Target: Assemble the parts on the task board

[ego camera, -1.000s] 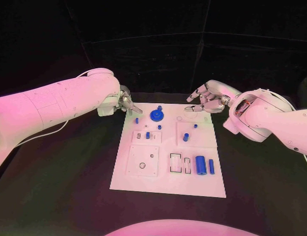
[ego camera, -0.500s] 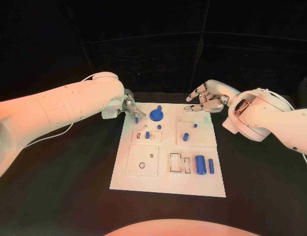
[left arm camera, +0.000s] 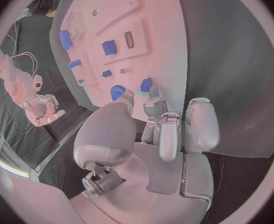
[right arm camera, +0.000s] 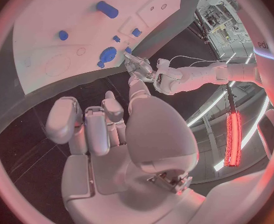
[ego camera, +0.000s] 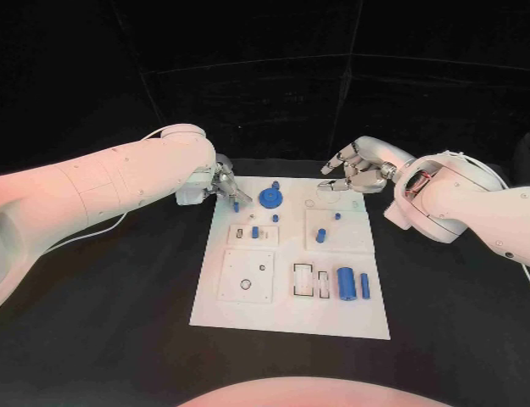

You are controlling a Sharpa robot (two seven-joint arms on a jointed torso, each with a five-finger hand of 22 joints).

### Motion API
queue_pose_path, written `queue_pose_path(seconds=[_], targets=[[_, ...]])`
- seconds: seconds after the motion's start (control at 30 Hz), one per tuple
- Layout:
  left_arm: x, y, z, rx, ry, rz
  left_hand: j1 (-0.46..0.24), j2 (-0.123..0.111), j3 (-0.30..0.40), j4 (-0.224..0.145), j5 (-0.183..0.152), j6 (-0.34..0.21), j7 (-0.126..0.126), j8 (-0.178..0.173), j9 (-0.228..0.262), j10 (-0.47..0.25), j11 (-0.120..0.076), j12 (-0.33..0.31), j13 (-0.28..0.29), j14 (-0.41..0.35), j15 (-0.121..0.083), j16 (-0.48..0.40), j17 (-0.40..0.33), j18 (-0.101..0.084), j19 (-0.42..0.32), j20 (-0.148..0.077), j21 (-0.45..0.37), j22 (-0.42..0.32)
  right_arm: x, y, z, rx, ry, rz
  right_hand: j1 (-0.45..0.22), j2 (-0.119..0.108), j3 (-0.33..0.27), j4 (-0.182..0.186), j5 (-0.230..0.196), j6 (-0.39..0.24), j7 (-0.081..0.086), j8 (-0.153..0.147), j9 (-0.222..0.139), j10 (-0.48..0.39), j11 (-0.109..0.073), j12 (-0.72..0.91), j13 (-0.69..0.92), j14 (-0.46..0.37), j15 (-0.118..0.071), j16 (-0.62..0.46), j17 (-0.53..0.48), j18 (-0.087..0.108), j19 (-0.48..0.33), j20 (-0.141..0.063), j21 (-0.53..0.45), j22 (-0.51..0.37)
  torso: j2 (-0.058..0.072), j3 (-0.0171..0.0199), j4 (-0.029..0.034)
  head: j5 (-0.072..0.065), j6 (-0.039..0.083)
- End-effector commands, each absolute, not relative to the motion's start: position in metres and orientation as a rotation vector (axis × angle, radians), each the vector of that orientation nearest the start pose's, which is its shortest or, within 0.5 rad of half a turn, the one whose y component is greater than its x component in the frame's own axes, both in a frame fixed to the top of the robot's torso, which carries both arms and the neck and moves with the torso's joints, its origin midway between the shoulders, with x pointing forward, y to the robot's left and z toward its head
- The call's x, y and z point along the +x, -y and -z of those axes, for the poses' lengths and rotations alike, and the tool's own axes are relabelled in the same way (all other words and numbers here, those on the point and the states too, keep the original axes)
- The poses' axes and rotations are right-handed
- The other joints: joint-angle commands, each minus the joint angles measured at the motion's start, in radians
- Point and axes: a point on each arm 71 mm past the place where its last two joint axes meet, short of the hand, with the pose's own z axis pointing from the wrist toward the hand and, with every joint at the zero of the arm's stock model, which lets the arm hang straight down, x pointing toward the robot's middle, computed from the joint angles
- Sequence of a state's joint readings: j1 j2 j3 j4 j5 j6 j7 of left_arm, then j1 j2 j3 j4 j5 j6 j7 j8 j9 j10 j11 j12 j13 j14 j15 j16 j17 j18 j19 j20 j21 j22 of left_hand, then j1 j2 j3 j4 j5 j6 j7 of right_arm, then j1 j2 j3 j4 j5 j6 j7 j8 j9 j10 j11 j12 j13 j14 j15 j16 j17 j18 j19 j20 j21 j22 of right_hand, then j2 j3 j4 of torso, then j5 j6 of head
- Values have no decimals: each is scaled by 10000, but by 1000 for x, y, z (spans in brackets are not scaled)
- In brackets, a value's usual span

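Left silver hand (ego camera: 220, 184) at white task board (ego camera: 292, 314) far-left corner, fingertips touching small blue peg (ego camera: 236, 206), grasp unclear, right silver hand (ego camera: 358, 175) curled, empty, hovering beyond far edge

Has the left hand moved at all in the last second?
Yes. The left hand has shifted in toward the board; its fingers now reach over the board's far left corner, by a small blue peg.

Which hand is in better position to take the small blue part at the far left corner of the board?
Probably the left hand: its fingertips are right at that small blue part. The right hand hovers at the board's far right corner, holding nothing.
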State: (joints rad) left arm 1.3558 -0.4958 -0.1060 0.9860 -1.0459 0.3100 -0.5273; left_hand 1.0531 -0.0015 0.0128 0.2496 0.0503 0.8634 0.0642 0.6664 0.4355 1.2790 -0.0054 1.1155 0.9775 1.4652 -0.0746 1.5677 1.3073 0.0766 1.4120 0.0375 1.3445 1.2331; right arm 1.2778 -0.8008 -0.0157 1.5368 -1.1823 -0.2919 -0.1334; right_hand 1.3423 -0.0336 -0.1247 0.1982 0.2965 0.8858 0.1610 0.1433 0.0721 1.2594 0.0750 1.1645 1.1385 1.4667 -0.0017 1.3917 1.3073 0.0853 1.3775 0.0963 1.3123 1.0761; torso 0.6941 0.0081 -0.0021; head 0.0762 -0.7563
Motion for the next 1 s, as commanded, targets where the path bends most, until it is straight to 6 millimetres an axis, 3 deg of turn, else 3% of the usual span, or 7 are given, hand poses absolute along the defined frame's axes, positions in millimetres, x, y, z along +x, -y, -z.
queue_pose_path(seconds=[0.03,0.53,0.63,0.8,1.0], targets=[[577,-199,194,-1792,-23601,1794,154,36,-66,-28,-10,113,-5,-22,-14,16,-27,46,18,1056,56,31,2634,-23,19,46,31,19,499,177,139,664,-16794,-8116,53,31,-35,47,41,-94,9,52,-9,-40,-20,61,0,465,-69,-49,9,82,-32,-15,-39,-14,1,0,-7,1,-10],[575,-198,194,-1722,-23668,1774,501,187,-96,-205,-8,208,-37,32,-42,17,-56,44,-11,1056,34,31,2634,-19,13,27,10,11,500,178,140,673,-16838,-8082,205,57,-88,51,311,-103,2,88,-8,-52,-28,76,-10,469,-77,-61,15,82,-22,-22,-52,-19,6,3,-15,18,-35],[575,-199,194,-1739,-23641,1783,683,304,-24,-307,-7,213,-44,41,-55,11,-61,37,-27,1056,28,31,2634,-17,9,20,-1,5,500,178,140,678,-16835,-8077,240,46,-97,38,332,-106,0,93,-9,-52,-29,80,-9,468,-78,-64,15,82,-21,-24,-54,-21,2,2,-11,15,-5],[575,-199,194,-1782,-23576,1801,1118,532,240,-585,-3,196,-58,43,-84,1,-82,25,-49,1056,15,31,2634,-15,5,10,-16,2,500,178,140,682,-16833,-8074,274,40,-101,24,348,-103,-2,99,-8,-53,-31,81,-11,470,-80,-61,21,82,-20,-25,-56,-22,3,6,-16,12,-21],[576,-198,193,-1842,-23377,1981,2135,763,1005,-1355,4,139,-151,7,-144,-28,-169,-9,-67,1056,-55,31,2634,-12,8,-45,-26,14,500,178,140,685,-16826,-8073,295,40,-102,15,361,-101,-4,102,-7,-51,-33,85,-8,469,-81,-65,17,81,-18,-25,-55,-19,4,2,-7,2,-45]])
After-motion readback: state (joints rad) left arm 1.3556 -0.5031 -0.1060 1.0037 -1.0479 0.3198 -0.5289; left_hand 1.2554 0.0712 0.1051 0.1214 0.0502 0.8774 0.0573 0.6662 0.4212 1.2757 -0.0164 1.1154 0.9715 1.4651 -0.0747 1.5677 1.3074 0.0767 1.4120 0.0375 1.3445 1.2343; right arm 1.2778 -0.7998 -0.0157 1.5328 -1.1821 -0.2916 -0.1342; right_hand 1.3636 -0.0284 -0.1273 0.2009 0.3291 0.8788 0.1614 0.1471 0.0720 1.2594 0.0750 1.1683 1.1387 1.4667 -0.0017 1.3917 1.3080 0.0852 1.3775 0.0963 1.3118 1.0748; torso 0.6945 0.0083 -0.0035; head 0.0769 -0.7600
